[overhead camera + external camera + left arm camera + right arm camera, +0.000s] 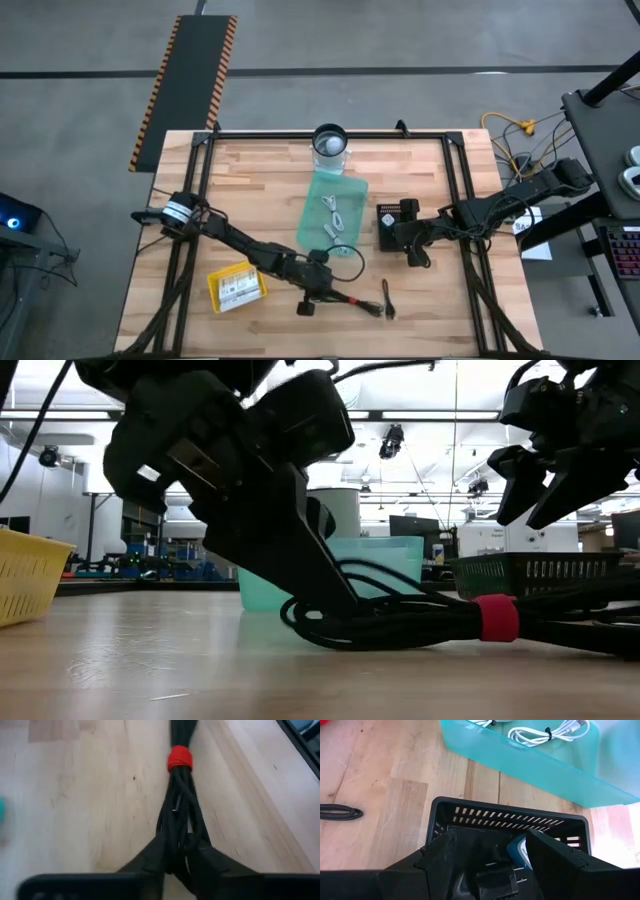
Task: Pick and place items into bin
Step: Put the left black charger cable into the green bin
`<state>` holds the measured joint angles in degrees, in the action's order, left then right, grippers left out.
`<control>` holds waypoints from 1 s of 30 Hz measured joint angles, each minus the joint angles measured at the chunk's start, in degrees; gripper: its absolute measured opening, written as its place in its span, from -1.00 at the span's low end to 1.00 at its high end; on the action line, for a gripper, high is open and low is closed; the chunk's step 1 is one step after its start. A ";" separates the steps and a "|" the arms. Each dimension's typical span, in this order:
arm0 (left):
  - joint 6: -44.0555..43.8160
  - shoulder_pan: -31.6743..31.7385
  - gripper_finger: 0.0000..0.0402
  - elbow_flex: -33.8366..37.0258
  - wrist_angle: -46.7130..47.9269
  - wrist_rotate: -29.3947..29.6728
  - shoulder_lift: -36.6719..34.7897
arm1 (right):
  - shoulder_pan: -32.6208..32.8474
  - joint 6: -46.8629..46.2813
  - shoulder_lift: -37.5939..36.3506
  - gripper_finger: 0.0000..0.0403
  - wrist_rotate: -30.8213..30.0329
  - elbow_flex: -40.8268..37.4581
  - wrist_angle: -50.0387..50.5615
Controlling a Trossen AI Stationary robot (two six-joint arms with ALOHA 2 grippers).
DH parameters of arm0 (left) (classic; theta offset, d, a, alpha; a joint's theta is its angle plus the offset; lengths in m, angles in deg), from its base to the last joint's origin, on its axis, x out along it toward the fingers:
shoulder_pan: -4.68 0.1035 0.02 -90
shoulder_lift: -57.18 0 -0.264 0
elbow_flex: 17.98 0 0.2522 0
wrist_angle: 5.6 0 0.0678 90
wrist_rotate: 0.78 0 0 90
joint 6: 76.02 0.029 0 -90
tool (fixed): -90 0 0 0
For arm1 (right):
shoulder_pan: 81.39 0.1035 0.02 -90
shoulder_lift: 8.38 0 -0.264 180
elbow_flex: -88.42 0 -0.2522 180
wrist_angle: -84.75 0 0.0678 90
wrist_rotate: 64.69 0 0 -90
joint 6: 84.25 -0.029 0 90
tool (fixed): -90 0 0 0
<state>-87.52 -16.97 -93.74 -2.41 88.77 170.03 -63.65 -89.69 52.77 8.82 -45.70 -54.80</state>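
A coiled black cable, bound by a red tie, lies along the wooden table near its front edge. My left gripper is shut on the bundle's near end and shows large and dark in the low view. My right gripper hangs open over a black basket at the table's right, touching nothing. The teal bin stands mid-table with short white cables inside. My left gripper pinches the looped end of the cable bundle between its two fingers. The fingers slant down from the table's left and lie along the cable. The bundle rests on the table and stretches away from the fingers past the red tie.
A yellow basket with printed cards sits at the front left. A round container stands behind the teal bin. The black basket holds a blue-white piece and a black plug. Bare wood lies left of the bin.
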 joint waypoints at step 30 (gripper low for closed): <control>9.40 8.01 -0.96 0.07 19.75 40.17 -19.23 | 0.00 -0.14 0.00 0.11 -0.04 -0.04 0.05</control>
<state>-78.12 -8.96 -93.67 17.34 128.93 150.80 -63.65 -89.83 52.77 8.78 -45.75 -54.75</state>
